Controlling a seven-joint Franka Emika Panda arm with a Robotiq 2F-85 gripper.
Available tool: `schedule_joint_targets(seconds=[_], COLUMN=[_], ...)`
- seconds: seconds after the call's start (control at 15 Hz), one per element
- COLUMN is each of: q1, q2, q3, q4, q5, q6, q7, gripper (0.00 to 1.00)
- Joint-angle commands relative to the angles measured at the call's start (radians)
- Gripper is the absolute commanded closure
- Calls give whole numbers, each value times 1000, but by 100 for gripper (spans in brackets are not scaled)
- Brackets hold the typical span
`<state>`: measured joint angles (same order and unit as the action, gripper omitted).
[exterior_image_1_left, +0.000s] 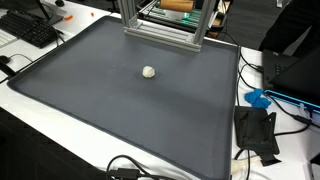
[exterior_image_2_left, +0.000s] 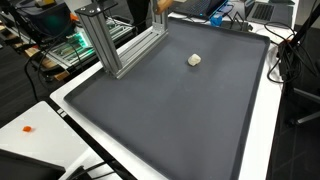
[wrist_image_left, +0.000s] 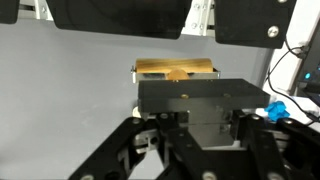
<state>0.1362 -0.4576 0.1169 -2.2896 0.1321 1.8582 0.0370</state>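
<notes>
Just beyond end effector (wrist_image_left: 195, 140), wooden roller (wrist_image_left: 177, 70)

There was one dark surface (exterior_image_1_left: 90, 110) in both exterior views, and one small pale lump (exterior_image_1_left: 149, 71) on it. One aluminium frame (exterior_image_2_left: 115, 45) stood at its edge. Off the surface, an exterior view showed one keyboard (exterior_image_1_left: 30, 28) and one blue plastic piece (exterior_image_1_left: 258, 98). There were two orange specks (exterior_image_2_left: 27, 129). The wrist view showed one wooden roller (wrist_image_left: 177, 69).
</notes>
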Motion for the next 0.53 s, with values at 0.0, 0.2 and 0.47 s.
schedule_joint_targets(seconds=[0.0, 0.2, 0.47], q1=[1, 4, 1], q2=[23, 62, 72], q3=[2, 3, 5], q4=[9, 8, 4], q5=[11, 17, 2], q6=[92, 172, 164], q7=[-10, -11, 0], gripper=[76, 76, 51])
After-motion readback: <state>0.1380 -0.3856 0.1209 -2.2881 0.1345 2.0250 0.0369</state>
